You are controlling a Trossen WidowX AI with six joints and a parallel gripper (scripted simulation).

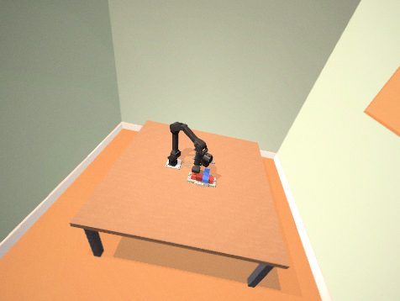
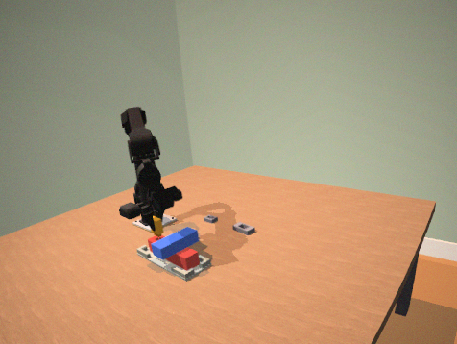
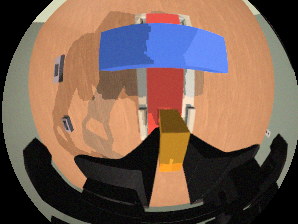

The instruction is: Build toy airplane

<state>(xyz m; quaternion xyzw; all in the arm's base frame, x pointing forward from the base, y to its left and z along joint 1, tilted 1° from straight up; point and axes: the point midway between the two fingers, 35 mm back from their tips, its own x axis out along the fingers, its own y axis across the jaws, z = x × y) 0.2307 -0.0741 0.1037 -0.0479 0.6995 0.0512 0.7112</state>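
Observation:
The red fuselage (image 1: pixel 211 179) (image 2: pixel 188 258) (image 3: pixel 165 90) lies lengthwise in the pale jig (image 2: pixel 187 276) (image 3: pixel 189 92) and looks flat. The blue wing (image 1: pixel 206 176) (image 2: pixel 175 242) (image 3: pixel 165 47) lies across the top of the fuselage; its tab is hidden. My gripper (image 1: pixel 196 170) (image 2: pixel 156 222) (image 3: pixel 173 146) is shut on the yellow tail fin (image 2: pixel 157 227) (image 3: pixel 174 140) and holds it upright over the tail end of the fuselage. The fin's lower end is close to the red surface. The fin hides the tail socket, so I cannot tell whether its tab is in it.
Two small grey holders, a larger one (image 2: pixel 244 229) (image 3: pixel 59 69) and a smaller one (image 2: pixel 210 219) (image 3: pixel 68 123), lie on the wooden table (image 1: pixel 168 210) (image 2: pixel 288 288) beside the jig. The arm's white base plate (image 1: pixel 178 166) (image 2: pixel 169 221) is behind the jig.

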